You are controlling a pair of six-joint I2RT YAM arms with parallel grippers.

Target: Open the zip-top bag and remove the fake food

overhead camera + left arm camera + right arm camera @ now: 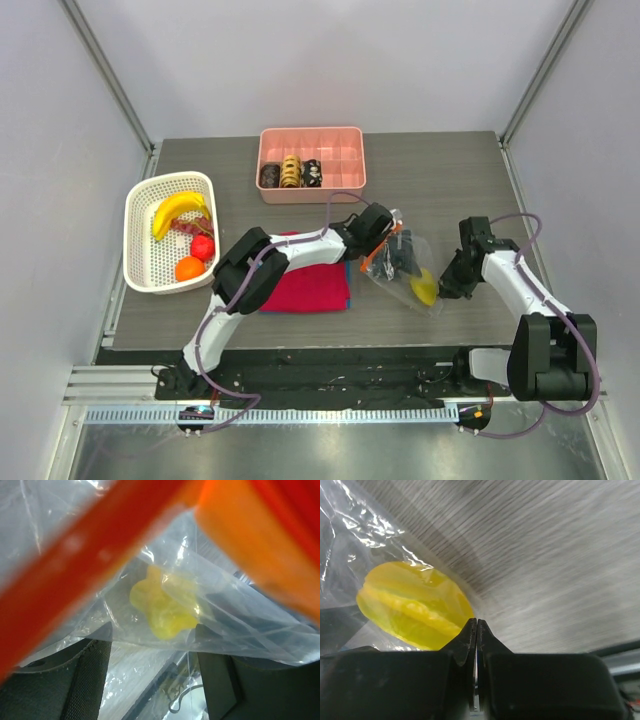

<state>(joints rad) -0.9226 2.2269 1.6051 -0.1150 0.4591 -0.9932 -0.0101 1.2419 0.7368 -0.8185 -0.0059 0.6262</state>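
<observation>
The right pincer (pixel 476 624) is clenched, tips meeting in a hairline slit hard against the edge of a yellow ribbed fake fruit (pixel 412 605). I cannot tell whether any film is caught between them. The left pincer (pixel 155 647) is released, its dark fingers (pixel 75 680) standing well apart with crinkled film between them.

The fruit lies inside the zip-top bag (pixel 398 283), clear and wrinkled, on the desk (pixel 430 170) between the two arms, just beside a folded red cloth (pixel 310 285).

The left wrist view shows the orange zip strip, blurred and very close. Only the top view shows the white basket (pixel 135 200) at the left, holding a banana (pixel 178 210), a red fruit (pixel 203 247) and an orange ball (pixel 188 268).
</observation>
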